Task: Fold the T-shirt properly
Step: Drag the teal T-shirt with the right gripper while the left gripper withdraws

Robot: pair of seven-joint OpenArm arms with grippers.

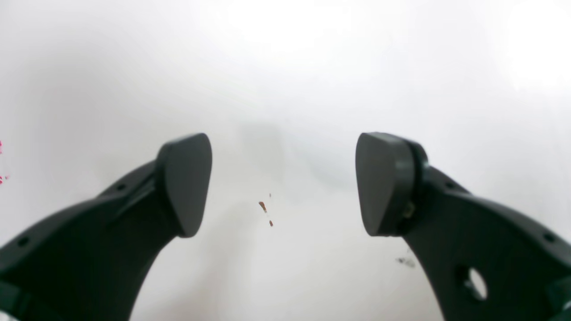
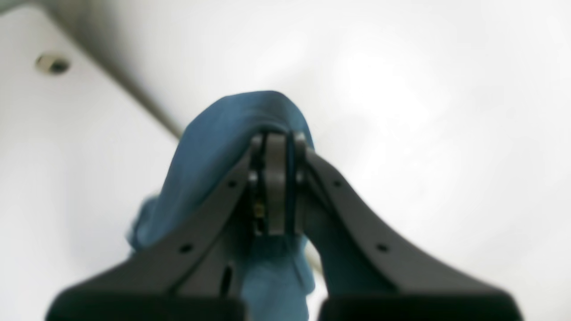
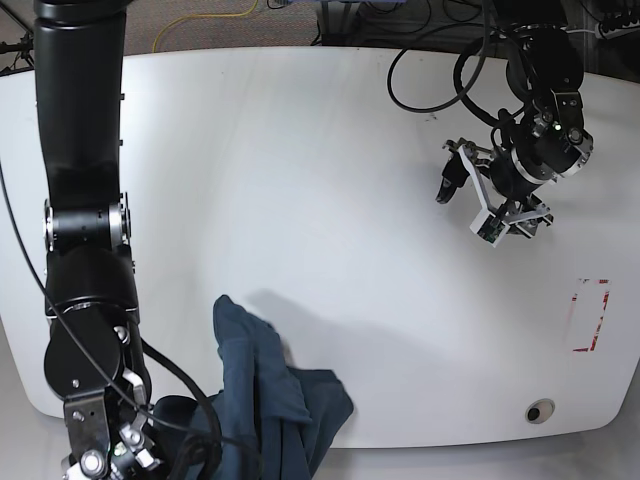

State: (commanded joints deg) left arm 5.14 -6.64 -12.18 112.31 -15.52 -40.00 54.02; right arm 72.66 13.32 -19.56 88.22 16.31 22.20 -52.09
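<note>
Clamped together on a fold of blue cloth, the right gripper is seen in the right wrist view with a thin edge of the T-shirt pinched between its pads and a rounded hump of fabric rising over its tips. On the white table, in the base view, the T-shirt is gathered in a crumpled heap at the near edge, beside the right arm, with one narrow ridge of cloth drawn up toward the table's middle; part of the garment hangs past the edge and out of frame. No label text or print can be read on the fabric in any view. The left gripper is held well apart from the shirt, over bare table on the far side, and its pads are shown spread wide in the left wrist view with nothing between them. A red-outlined rectangle is marked near the table's edge, its lettering, if any, too small to make out. A small round fitting is set close to the near corner. Tiny reddish specks are caught on the surface below the left gripper.
</note>
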